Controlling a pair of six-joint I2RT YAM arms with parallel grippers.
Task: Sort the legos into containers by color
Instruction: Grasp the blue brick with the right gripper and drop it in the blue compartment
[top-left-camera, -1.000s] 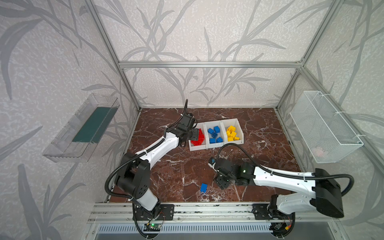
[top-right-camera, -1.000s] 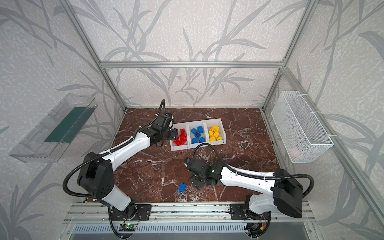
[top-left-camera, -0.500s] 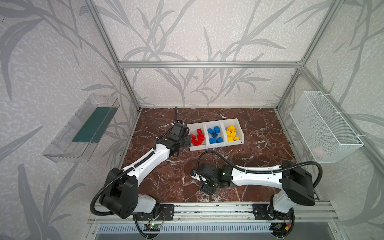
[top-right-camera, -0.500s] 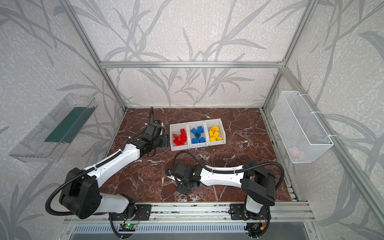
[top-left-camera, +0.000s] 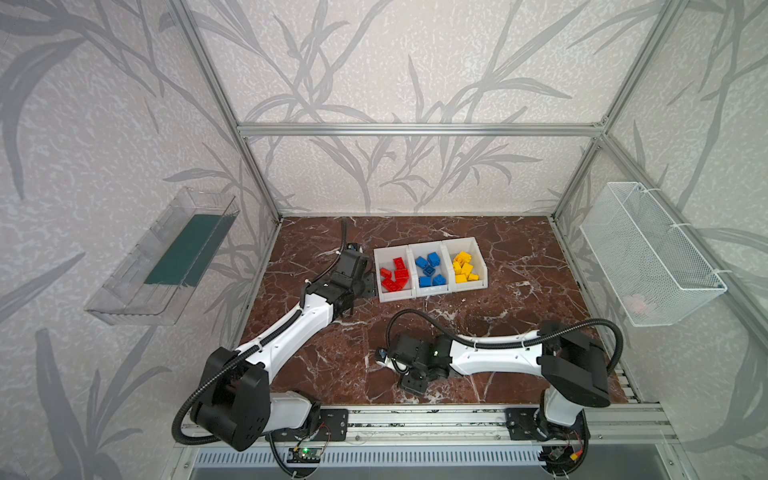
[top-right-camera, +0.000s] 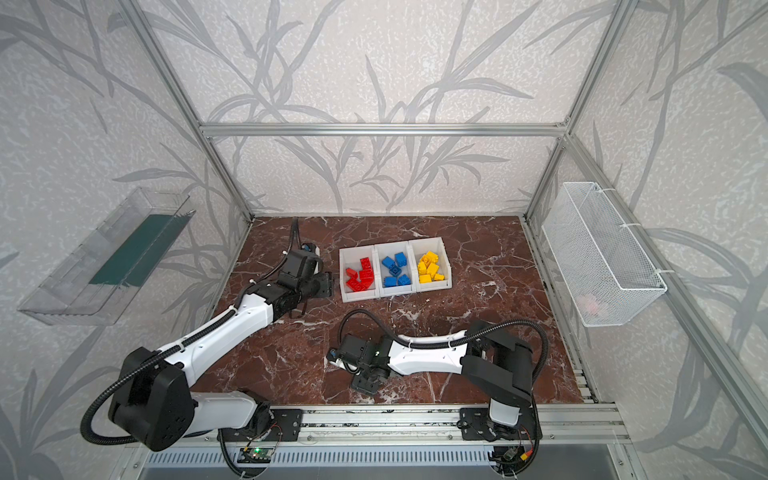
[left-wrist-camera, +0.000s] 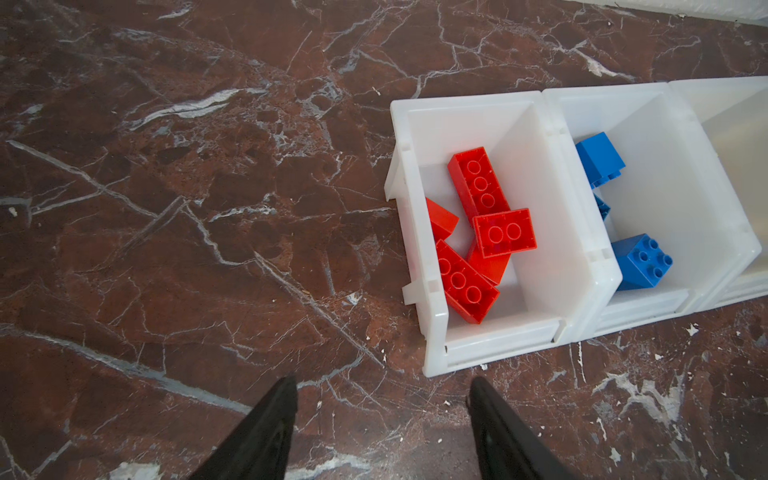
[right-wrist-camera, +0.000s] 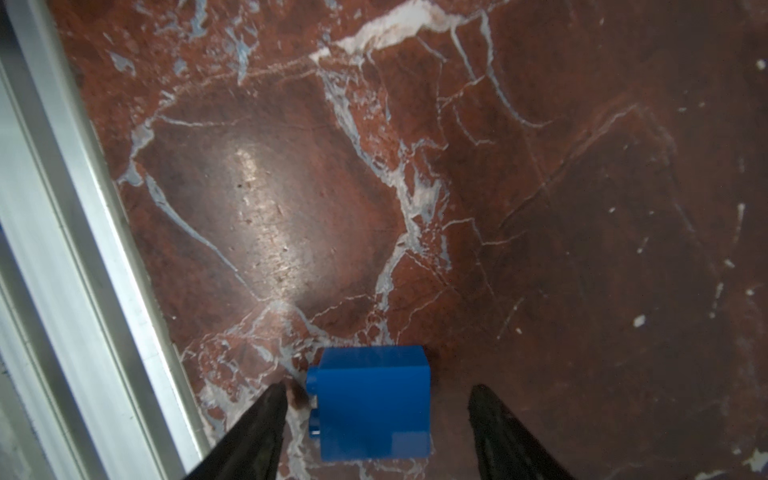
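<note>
Brick first: your small blue plastic Lego brick (right-wrist-camera: 370, 403) lies on the red-brown marble table (right-wrist-camera: 540, 187). It is well apart from the row of three white plastic bins (top-left-camera: 432, 293), out in front of that row near the aluminium rail (right-wrist-camera: 83, 249). Your right gripper (right-wrist-camera: 376, 390) straddles it, with the black fingers (right-wrist-camera: 257, 428) spread wide and the brick between them. The brick sits off-centre. One finger is just beside it, and the other stands clear with bare table showing in the gap. You cannot tell from the wrist view whether the near finger touches it, but nothing is clamped. In both top views the gripper body hides the brick.

Your left gripper (left-wrist-camera: 382, 382) hovers just beside the row of bins, at its red end. Its jaws are parted about as wide and hold nothing, with only table between them. In the row, red bricks (left-wrist-camera: 478, 224) lie in the end bin, blue bricks (top-left-camera: 430, 268) in the middle one and yellow bricks (top-left-camera: 465, 268) at the far end.
</note>
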